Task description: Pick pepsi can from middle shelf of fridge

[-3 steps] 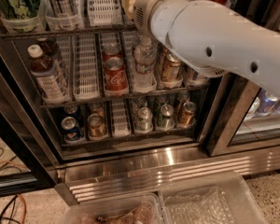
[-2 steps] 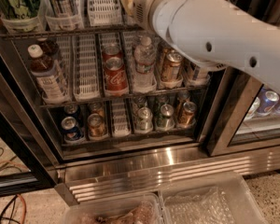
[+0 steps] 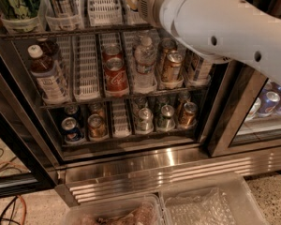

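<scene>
The pepsi can (image 3: 71,130), dark blue with a round logo, stands at the left end of the bottom shelf (image 3: 122,134), the lowest wire rack in view, with another dark can behind it. Brown and silver cans fill all but one of the lanes to its right. The fridge (image 3: 154,168) is open in front of me. My white arm (image 3: 215,27) crosses the upper right and ends at the top edge, high above and right of the pepsi can. The gripper is past the top edge or hidden behind the arm's end.
The rack above holds a brown bottle (image 3: 46,74), red Coca-Cola cans (image 3: 116,74), a water bottle (image 3: 144,62) and tan cans (image 3: 171,67). A dark door frame (image 3: 229,116) stands right, more blue cans (image 3: 269,102) behind its glass. Clear bins (image 3: 206,205) lie on the floor below.
The arm has risen a little and its end has moved toward the top edge, uncovering more of the cans at the right of the bottle rack. The cans have not moved.
</scene>
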You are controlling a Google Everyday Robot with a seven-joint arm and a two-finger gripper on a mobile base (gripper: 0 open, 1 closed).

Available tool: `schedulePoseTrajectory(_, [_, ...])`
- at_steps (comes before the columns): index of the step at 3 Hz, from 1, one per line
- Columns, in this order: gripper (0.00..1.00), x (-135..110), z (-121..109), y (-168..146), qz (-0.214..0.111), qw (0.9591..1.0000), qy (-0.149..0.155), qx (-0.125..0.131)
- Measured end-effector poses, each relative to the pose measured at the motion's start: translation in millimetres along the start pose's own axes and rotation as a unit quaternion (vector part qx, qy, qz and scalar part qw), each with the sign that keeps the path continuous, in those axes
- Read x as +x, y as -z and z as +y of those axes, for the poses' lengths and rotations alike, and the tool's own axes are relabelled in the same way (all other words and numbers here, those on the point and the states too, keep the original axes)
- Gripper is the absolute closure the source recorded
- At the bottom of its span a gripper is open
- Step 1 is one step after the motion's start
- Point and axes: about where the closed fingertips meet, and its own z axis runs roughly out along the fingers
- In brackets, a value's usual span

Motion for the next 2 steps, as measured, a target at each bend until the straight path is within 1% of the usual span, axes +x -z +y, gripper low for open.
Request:
schedulePoseTrajectory(1, [1.00, -6.1, -2.7, 4.4, -0.006, 1.0000, 0.008, 0.003])
schedulePoseTrajectory(2, [1.00, -17.6, -6.2, 11.5, -0.019, 0.9997, 0.013, 0.010])
